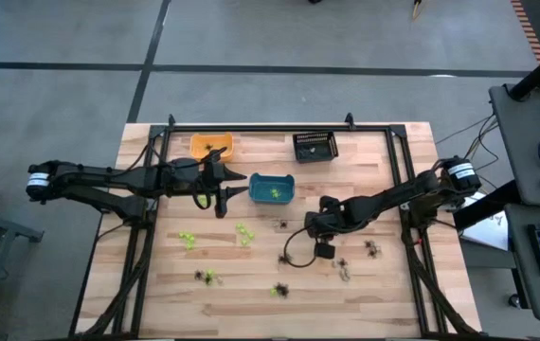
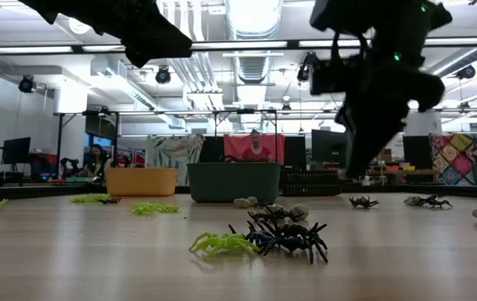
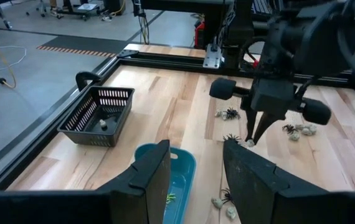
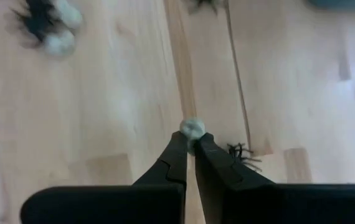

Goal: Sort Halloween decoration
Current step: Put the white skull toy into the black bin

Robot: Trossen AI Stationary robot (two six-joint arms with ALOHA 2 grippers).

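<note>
The Halloween decoration is small spider-like trinkets scattered on the wooden table: lime green ones (image 1: 243,233), black ones (image 1: 372,249) and pale ones (image 3: 299,132). My right gripper (image 4: 190,138) is near the table's middle, pointing steeply down, shut on one pale grey-white trinket (image 4: 192,128). A black spider (image 4: 243,155) lies on the wood just beside its fingers. My left gripper (image 1: 240,186) hovers open beside the teal bin (image 1: 271,188), holding nothing. My right gripper pinches the pale trinket's lower part (image 4: 191,134) between its two fingertips, only at their free ends. The fingers slant down from above. The trinket sticks out past the tips and hangs a little above the wood (image 3: 250,143).
An orange bin (image 1: 211,146) and a black basket (image 1: 315,146) stand along the far edge, with the teal bin just nearer. A black frame rail (image 1: 279,128) runs round the table. Green and black spiders (image 2: 289,238) lie bunched near the front.
</note>
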